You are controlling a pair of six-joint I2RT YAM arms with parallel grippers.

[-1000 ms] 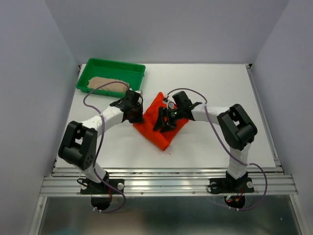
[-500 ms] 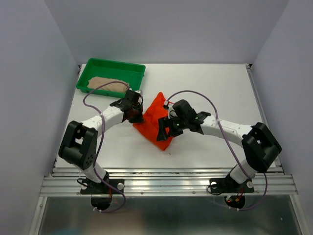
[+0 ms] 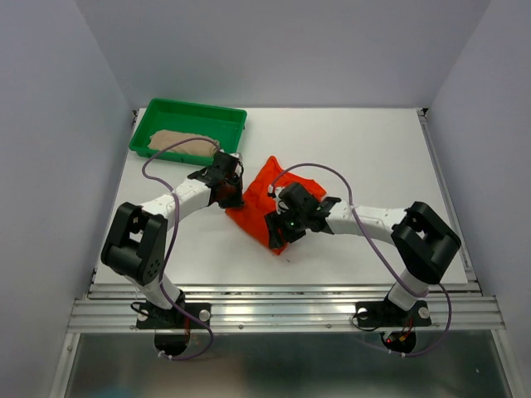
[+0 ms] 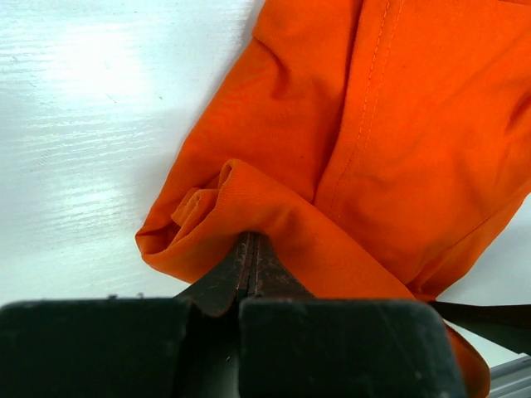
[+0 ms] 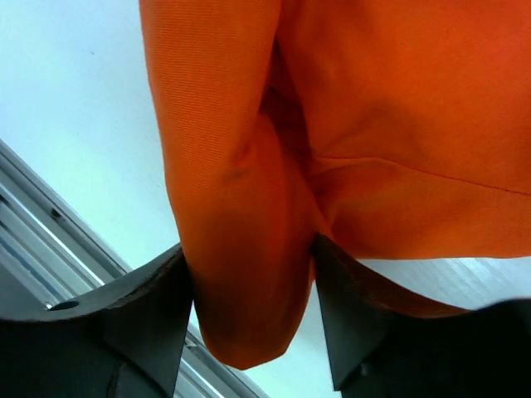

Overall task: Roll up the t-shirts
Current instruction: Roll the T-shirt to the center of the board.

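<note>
One orange-red t-shirt [image 3: 260,196] bunched and creased | left hand [image 4: 249,247] clenched on edge fold | right hand [image 5: 251,286] closing on thick fold

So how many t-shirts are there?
2. The orange t-shirt is bunched up on the table. The beige t-shirt lies in the green tray. Another could hide underneath, but none shows.

green tray [image 3: 226,124] far left, white table [image 3: 373,149]
</note>
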